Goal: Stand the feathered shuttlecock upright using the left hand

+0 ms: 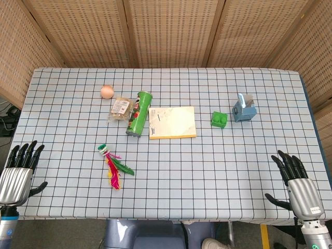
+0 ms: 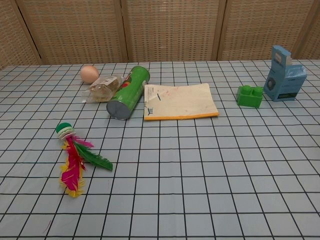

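1. The shuttlecock (image 1: 113, 165) lies flat on the counter (image 1: 207, 166), toward 8 o'clock from the counter's middle. Its green and white base points to 11 o'clock; its pink, yellow and green feathers trail to 5 o'clock. Nothing touches it. The task looks not yet started.

2. The left hand (image 1: 16, 176) rests at the counter's near-left corner, at 9 o'clock from the shuttlecock and well apart from it. Its fingers are straight and spread wide, and it holds nothing.

3. The right hand (image 1: 298, 184) rests at the near-right corner, fingers likewise wide apart and holding nothing. Neither hand shows in the chest view.

4. Risks, as I judge them:
   - The feathers look soft and splayed. A grip on them could bend them, or let the base swing free.
   - The base looks small. Set down off-level, it would probably tip, pulled over by the uneven feathers.
   - A push from the approaching fingers could slide it along the smooth cloth.

5. At 1 o'clock from the shuttlecock, near but apart, a green tube can (image 1: 139, 114) lies on its side, its mouth facing the near edge. I cannot tell what it holds.

6. Just beside the can at its 9 o'clock sits a clear snack packet (image 1: 120, 107), contents unclear, and an orange ball (image 1: 107, 92) beyond.

7. At the can's 3 o'clock lies a yellow notepad (image 1: 172, 122). Further right stand a green block (image 1: 219, 120) and a blue carton (image 1: 244, 108), upright with its top flap raised; its inside is hidden.
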You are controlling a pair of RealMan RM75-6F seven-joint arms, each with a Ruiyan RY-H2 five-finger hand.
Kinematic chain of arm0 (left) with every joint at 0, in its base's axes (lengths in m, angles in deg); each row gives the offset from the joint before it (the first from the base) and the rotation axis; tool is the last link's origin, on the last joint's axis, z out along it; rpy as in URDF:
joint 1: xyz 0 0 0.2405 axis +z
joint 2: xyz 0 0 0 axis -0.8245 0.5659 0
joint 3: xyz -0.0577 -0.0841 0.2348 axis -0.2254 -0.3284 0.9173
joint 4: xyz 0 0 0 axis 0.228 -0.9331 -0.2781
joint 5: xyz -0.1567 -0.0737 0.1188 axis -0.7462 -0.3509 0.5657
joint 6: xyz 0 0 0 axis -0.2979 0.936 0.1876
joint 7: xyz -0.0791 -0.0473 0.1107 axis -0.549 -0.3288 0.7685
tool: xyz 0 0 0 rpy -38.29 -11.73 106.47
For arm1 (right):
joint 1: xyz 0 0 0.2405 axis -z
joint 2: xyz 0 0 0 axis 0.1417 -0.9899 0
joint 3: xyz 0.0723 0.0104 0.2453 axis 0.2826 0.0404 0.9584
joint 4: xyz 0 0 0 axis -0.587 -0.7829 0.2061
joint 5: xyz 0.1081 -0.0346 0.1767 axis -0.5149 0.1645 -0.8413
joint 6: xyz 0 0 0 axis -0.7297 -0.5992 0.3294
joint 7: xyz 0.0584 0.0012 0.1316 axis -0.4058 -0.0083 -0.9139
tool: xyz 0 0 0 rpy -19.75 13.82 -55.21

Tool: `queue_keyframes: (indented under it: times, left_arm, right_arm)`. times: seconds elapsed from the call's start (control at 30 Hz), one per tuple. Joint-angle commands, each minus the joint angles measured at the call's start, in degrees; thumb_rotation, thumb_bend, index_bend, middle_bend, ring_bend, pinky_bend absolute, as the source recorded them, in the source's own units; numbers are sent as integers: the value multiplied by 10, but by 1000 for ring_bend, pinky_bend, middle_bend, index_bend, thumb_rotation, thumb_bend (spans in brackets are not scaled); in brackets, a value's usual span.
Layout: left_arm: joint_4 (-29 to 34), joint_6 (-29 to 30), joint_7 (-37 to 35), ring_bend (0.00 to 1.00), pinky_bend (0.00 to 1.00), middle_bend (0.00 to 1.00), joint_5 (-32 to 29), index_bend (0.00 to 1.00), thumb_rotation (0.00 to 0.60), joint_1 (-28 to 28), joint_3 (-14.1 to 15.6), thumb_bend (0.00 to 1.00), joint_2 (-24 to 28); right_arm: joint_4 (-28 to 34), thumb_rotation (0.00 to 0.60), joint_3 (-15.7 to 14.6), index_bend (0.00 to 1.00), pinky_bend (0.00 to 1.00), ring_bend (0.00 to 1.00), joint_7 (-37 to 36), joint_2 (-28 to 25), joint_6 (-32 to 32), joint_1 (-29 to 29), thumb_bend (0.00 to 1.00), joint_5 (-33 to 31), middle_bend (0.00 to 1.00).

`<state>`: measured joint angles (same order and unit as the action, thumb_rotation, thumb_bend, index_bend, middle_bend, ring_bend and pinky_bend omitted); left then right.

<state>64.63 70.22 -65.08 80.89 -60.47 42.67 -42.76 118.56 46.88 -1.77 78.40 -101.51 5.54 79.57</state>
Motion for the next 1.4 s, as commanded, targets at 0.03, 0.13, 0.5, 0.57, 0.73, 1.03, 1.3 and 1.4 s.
queue_keyframes:
  times: [0.03, 0.13, 0.5, 0.57, 0.73, 1.03, 1.3, 1.4]
  left_arm:
    - [0, -3, 3, 0, 0, 0, -2, 0, 600, -1, 0, 0, -1]
    - [0, -4, 5, 0, 0, 0, -3, 0, 600, -1, 0, 0, -1]
    - [1, -10, 3, 0, 0, 0, -5, 0, 600, -5, -1, 0, -1]
    - [1, -13, -4, 0, 0, 0, -3, 0, 600, -7, 0, 0, 0]
    - [0, -15, -14, 0, 0, 0, 4, 0, 600, -8, 4, 0, 3]
    - [28, -67, -66, 0, 0, 0, 10, 0, 600, -35, 10, 0, 35]
    - [59, -152, -59, 0, 0, 0, -8, 15, 600, -98, -13, 4, 90]
    - [64, -200, -49, 0, 0, 0, -29, 134, 600, -127, -21, 56, 102]
  right_arm:
    - [0, 600, -1, 0, 0, 0, 2, 1, 2, -1, 0, -1, 0]
    - [0, 600, -1, 0, 0, 0, 5, 2, 4, -1, 0, 0, 0]
    - [1, 600, 0, 0, 0, 0, 4, 1, 3, 0, 0, -3, 0]
    - [2, 600, 1, 0, 0, 0, 2, 0, 2, -1, 0, -4, 0]
    - [2, 600, 1, 0, 0, 0, 0, -1, 0, -1, 0, -1, 0]
    - [0, 600, -1, 0, 0, 0, -1, 0, 7, -2, 0, -4, 0]
    - [0, 600, 0, 0, 0, 0, 7, 2, 8, -2, 0, -5, 0]
    - [0, 600, 0, 0, 0, 0, 7, 2, 8, -2, 0, -7, 0]
